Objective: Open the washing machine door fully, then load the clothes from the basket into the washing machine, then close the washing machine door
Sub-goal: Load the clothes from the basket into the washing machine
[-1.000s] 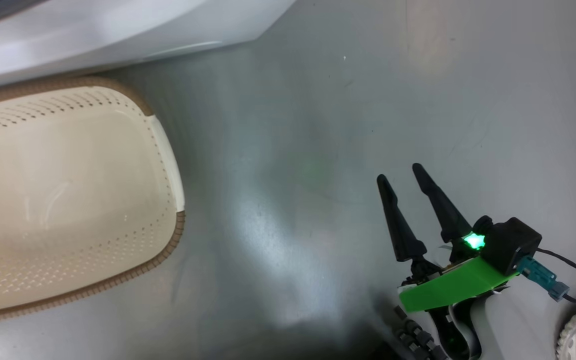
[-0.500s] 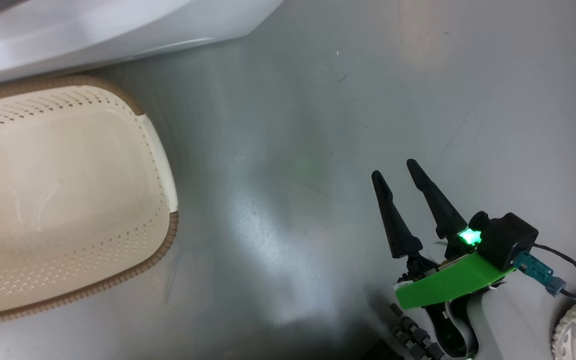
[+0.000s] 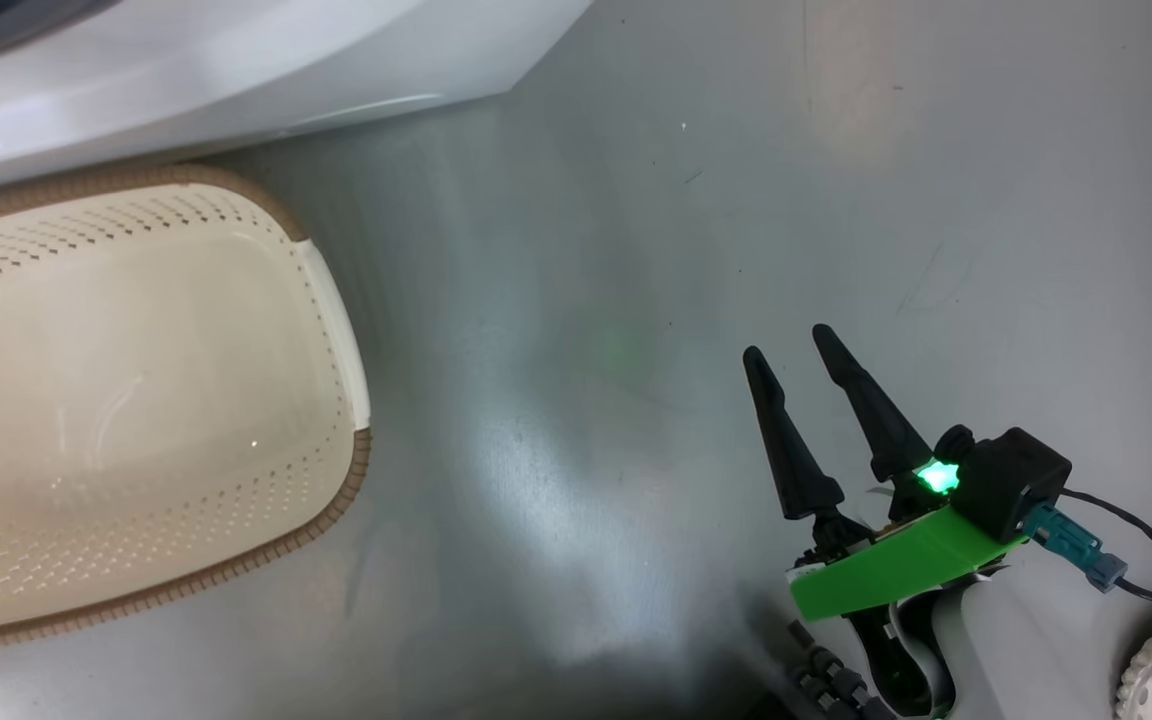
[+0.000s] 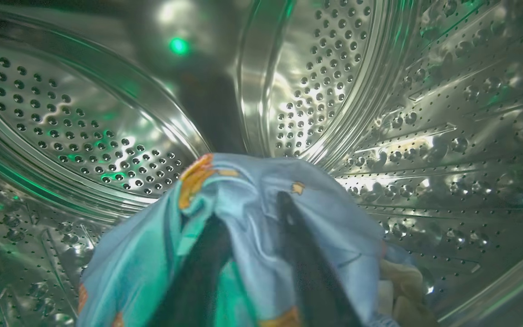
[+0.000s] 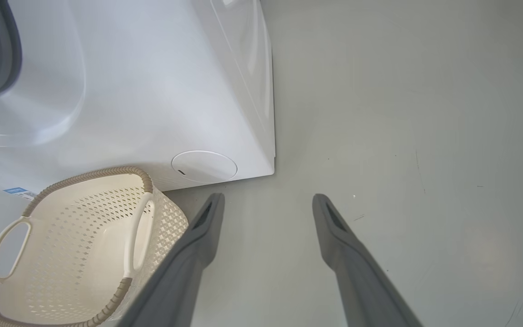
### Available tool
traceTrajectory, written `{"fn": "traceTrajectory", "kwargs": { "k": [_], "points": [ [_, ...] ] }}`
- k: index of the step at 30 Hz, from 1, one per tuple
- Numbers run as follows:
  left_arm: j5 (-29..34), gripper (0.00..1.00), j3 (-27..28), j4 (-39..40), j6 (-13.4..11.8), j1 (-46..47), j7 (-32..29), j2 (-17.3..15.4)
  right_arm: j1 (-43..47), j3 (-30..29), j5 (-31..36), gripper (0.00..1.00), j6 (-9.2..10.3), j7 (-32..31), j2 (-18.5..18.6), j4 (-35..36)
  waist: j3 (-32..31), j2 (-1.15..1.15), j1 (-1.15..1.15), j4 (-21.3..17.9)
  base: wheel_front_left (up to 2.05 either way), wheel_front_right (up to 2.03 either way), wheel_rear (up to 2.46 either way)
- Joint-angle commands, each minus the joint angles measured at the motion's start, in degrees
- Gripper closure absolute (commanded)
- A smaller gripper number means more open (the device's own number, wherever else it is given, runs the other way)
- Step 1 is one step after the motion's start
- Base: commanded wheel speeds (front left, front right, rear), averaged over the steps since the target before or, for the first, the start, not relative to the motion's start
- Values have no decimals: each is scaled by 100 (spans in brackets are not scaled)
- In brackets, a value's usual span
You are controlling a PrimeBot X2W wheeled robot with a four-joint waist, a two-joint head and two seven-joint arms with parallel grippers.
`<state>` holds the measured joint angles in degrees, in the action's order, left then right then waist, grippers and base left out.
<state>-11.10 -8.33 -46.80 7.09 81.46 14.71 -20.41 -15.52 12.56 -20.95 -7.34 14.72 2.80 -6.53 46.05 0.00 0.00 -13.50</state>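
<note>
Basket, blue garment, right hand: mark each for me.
basket (image 3: 338,325), head view, white handle strip on its rim.
blue garment (image 4: 248,195), left wrist view, top fold of the cloth.
right hand (image 3: 786,341), head view, midway between its fingertips.

A diamond-hole pattern is being shown by the cream-white perforated plastic basket (image 3: 136,225), rimmed in brown weave. Orange-brown prints are being carried by the light-blue cloth garment (image 4: 252,195); green glints are being reflected by the silvery dotted steel drum (image 4: 84,131).

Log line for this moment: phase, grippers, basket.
phase: loading | left gripper: in drum, blue garment draped over it, grip unclear | right gripper: open above floor | basket: empty
</note>
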Motion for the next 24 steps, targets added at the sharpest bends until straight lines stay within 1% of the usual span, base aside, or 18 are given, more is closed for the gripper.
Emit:
{"fn": "traceTrajectory", "kwargs": {
  "k": [1, 6, 11, 17, 24],
  "points": [
    [-34, 0, 43, 67, 15, 66, 29, -218, 111, 131, -36, 0, -14, 28, 8, 76, -30, 0, 0, 3, 0, 0, 0],
    [-82, 0, -128, -326, 27, 11, 29, -177, 104, 96, -35, 0, -14, 28, 8, 64, -171, 0, 0, 20, 0, 0, 0],
    [-188, 0, -231, -611, 33, 3, 27, -62, 78, 53, -8, 0, -14, 28, 8, 15, -287, 0, 0, 86, 0, 0, 0],
    [-321, 0, -222, -540, 35, -154, 28, 97, 55, -20, 45, 0, -14, 28, 8, -29, -489, 0, 0, 212, 0, 0, 0],
    [-398, 0, -140, -294, 31, -569, 29, 242, 29, -115, 115, 0, -14, 28, 8, -92, -757, 0, 0, 395, 0, 0, 0]
  ]
}}
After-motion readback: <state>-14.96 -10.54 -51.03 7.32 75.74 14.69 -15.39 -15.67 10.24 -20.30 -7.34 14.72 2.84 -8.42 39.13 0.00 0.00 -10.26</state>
